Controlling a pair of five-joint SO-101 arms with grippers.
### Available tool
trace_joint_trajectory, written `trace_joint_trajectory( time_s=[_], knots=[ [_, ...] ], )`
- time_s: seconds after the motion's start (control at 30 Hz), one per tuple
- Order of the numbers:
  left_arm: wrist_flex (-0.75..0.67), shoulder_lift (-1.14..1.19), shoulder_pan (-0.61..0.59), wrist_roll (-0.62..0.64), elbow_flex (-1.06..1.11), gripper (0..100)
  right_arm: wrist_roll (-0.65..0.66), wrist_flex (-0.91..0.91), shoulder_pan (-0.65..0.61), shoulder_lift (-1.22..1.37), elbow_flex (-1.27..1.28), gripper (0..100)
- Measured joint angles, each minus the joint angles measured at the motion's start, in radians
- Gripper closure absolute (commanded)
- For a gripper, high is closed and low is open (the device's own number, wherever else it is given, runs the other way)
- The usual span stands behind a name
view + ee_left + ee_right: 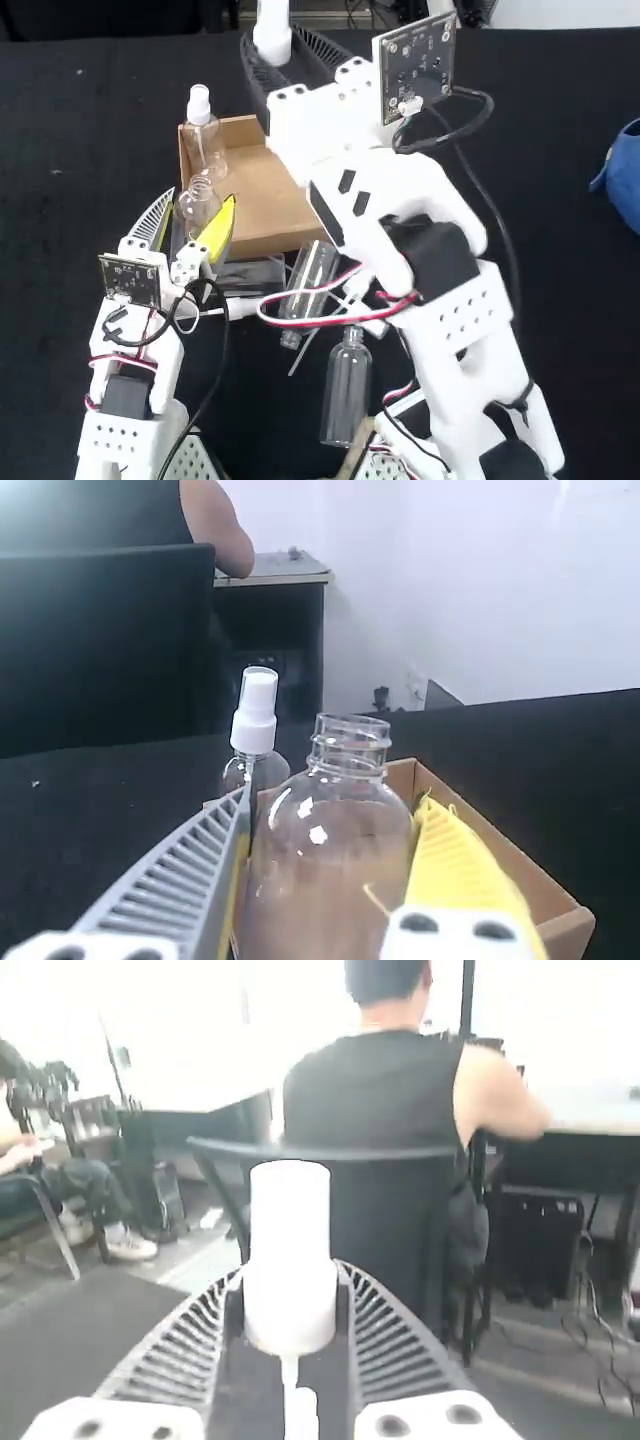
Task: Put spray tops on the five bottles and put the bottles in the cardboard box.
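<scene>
**Both grippers loaded: one bottle, one spray top**

The left gripper [198,212] is clamped on an open-necked clear bottle [335,830], held upright between its grey and yellow fingers. Just past those fingertips a capped bottle [203,130] stands in a corner of the cardboard box [265,195]. The held bottle is at the box's edge; whether it rests inside cannot be told.

The right gripper [283,50] is closed around a white spray top [290,1260], its stem pointing down between the black ribbed fingers, beyond the far side of the box.

Behind the right gripper, beside its arm, two uncapped bottles [308,280] [346,385] lie on the black table [80,150].
</scene>
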Motion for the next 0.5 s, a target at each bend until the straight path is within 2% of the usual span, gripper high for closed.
trace_joint_trajectory(
  time_s=[0.13,0.4,0.5],
  knots=[
    [0.0,0.0,0.0,0.0,0.0,97,0.0,-0.095,-0.003,0.002,0.037,98.8],
    [-0.012,0.0,0.0,-0.002,0.0,97,0.0,-0.114,-0.035,0.0,0.037,98.8],
    [-0.061,0.0,0.0,-0.002,0.0,97,0.0,-0.117,-0.035,0.0,0.037,98.8]
  ],
)
